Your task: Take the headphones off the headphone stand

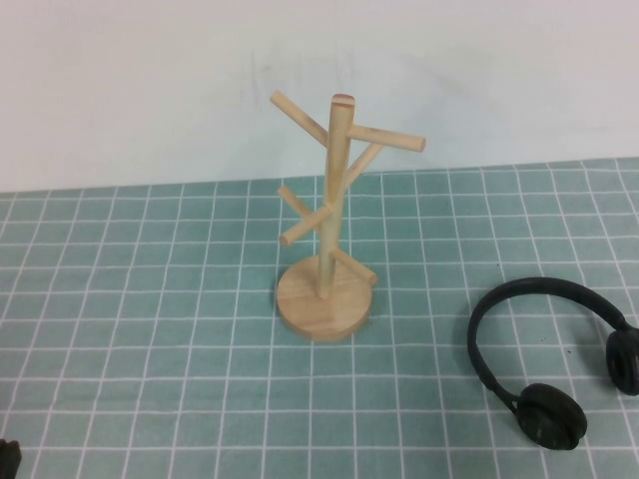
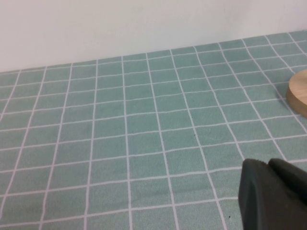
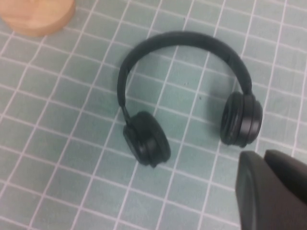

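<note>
The black headphones (image 1: pixel 549 416) lie flat on the green checked cloth at the right front, off the stand. The wooden headphone stand (image 1: pixel 329 215) stands upright in the middle with bare pegs. In the right wrist view the headphones (image 3: pixel 146 139) lie just beyond my right gripper (image 3: pixel 261 155), which is shut and empty, close to one ear cup (image 3: pixel 241 119). My left gripper (image 2: pixel 263 164) is shut and empty above the cloth at the front left; a sliver of it shows in the high view (image 1: pixel 8 459). The right gripper is out of the high view.
The stand's round base shows at the edge of the left wrist view (image 2: pixel 300 93) and of the right wrist view (image 3: pixel 38 17). A white wall (image 1: pixel 150 80) runs behind the table.
</note>
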Action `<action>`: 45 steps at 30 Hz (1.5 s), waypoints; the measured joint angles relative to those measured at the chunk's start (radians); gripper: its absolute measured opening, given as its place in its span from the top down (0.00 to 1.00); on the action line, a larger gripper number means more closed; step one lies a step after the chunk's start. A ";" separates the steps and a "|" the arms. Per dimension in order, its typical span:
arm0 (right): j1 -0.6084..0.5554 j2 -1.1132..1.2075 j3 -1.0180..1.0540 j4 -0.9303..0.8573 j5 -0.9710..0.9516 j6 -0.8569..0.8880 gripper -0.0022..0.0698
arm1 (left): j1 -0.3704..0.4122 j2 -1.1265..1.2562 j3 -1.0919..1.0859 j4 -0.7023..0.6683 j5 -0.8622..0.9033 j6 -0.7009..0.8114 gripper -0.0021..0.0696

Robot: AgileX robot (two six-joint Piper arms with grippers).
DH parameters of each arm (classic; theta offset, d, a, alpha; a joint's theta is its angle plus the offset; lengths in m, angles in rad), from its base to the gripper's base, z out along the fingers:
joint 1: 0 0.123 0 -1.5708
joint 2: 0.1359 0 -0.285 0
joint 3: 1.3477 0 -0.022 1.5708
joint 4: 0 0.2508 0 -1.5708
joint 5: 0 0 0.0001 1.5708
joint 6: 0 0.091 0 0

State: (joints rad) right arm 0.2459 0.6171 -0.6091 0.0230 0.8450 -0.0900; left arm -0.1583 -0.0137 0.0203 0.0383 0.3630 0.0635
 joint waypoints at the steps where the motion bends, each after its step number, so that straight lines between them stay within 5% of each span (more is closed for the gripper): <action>1: 0.000 -0.009 0.009 0.000 0.000 0.000 0.98 | 0.000 0.000 0.000 0.000 0.000 0.000 0.98; 16: -0.011 -0.065 0.026 -0.076 -0.128 0.062 0.98 | 0.000 0.000 0.000 0.000 0.000 0.000 0.98; 28: -0.271 -0.392 0.040 -0.111 -0.225 0.148 0.98 | 0.000 0.000 0.000 0.000 0.000 0.000 0.98; 41: -0.341 -0.625 0.575 -0.077 -0.582 0.148 0.98 | 0.000 0.000 0.000 0.000 0.000 0.000 0.98; 45: -0.348 -0.626 0.635 -0.085 -0.483 0.153 0.98 | 0.000 0.000 0.000 0.000 0.000 0.000 0.98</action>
State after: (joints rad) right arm -0.1018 -0.0087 0.0260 -0.0624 0.3619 0.0628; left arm -0.1583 -0.0137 0.0203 0.0383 0.3630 0.0635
